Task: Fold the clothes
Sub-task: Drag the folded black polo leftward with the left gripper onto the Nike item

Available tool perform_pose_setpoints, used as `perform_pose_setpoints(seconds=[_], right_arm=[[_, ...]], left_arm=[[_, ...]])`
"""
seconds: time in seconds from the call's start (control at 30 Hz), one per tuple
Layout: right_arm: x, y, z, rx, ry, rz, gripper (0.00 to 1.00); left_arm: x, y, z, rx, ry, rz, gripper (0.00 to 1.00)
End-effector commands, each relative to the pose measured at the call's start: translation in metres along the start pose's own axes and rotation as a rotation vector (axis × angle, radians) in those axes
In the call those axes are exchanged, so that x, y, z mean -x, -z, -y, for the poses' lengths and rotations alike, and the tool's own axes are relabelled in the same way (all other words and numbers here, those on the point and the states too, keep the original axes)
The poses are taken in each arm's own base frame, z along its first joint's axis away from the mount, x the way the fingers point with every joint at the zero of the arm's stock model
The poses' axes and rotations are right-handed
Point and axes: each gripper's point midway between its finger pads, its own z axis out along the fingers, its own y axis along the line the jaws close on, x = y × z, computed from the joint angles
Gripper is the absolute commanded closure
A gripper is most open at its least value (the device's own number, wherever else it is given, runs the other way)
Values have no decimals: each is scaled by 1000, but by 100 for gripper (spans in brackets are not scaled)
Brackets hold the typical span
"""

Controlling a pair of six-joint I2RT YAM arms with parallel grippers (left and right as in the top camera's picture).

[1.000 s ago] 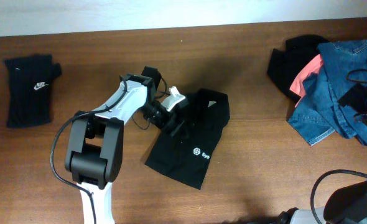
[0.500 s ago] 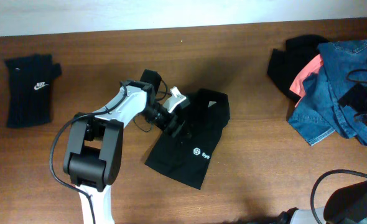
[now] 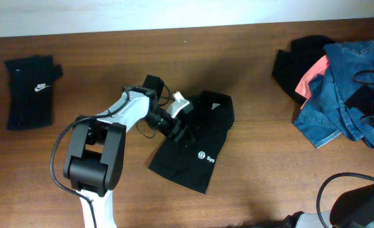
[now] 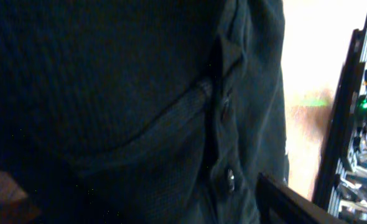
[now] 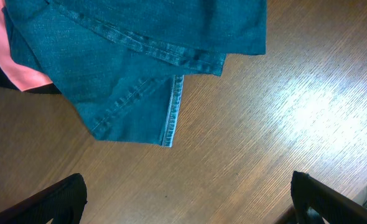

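Note:
A black shirt (image 3: 196,142) with a small white round logo lies partly folded at the table's middle. My left gripper (image 3: 177,123) is pressed down on its left edge near the collar. In the left wrist view the dark shirt fabric (image 4: 140,106) with its buttoned placket fills the frame. Only one finger (image 4: 295,205) shows, and the jaws still stand wide over the cloth. My right gripper (image 5: 186,199) hangs open above bare wood, just in front of a blue denim piece (image 5: 140,56) and a coral-pink piece (image 5: 22,56).
A folded black swoosh-marked garment (image 3: 32,92) lies at the far left. The heap at the right holds denim (image 3: 339,95), coral-pink cloth (image 3: 310,76) and a black piece (image 3: 295,63). The right arm's base (image 3: 358,202) sits at the front right corner.
My left gripper has shifted slightly toward the front, onto the shirt's edge, and its jaws have narrowed a little. The right arm and the heap have not moved.

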Motion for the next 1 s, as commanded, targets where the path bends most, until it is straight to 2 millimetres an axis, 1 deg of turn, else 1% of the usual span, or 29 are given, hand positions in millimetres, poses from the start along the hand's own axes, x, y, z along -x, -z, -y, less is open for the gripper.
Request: perform_pose_setpoints(seconds=[0.0, 0.07, 0.1, 0.13, 0.17, 0.3, 0.37, 0.43, 0.47, 0.5, 0.57, 0.67, 0.77, 0.83, 0.97], right_arm=[[2, -1, 3, -14, -9, 3, 2], [2, -1, 3, -13, -9, 3, 2], [2, -1, 3, -13, -9, 3, 1], [2, -1, 3, -13, -9, 3, 1], [2, -1, 3, -13, -9, 3, 1], [2, -1, 3, -14, -9, 3, 1], [1, -1, 3, -13, -9, 2, 1], [2, -1, 3, -13, -9, 3, 1], [2, -1, 3, -14, -9, 3, 1], [2, -1, 3, -14, -9, 3, 1], [2, -1, 3, -13, -9, 3, 1], [2, -1, 3, -13, -9, 3, 1], [1, -1, 3, -13, -9, 2, 1], [2, -1, 3, -13, -9, 3, 1], [2, -1, 3, -13, -9, 3, 1]], left_arm=[[-47, -36, -19, 59, 95, -147, 22], [-48, -38, -22, 81, 114, -150, 24], [-48, -39, -23, 92, 128, -152, 28], [-48, -39, -24, 95, 131, -150, 38], [-47, -39, -24, 96, 130, -149, 46], [-47, -39, -24, 97, 130, -148, 68], [-47, -39, -24, 97, 130, -148, 76], [-47, -39, -24, 95, 130, -147, 78], [-47, -39, -24, 95, 130, -147, 83], [-47, -39, -24, 94, 130, -147, 97], [-45, -38, -24, 96, 142, -143, 100], [-34, -27, -26, 103, 157, -126, 99], [-18, -8, -30, 115, 222, -99, 99], [-8, 6, -33, 127, 231, -82, 99], [4, 33, -47, 203, 242, -70, 99]])
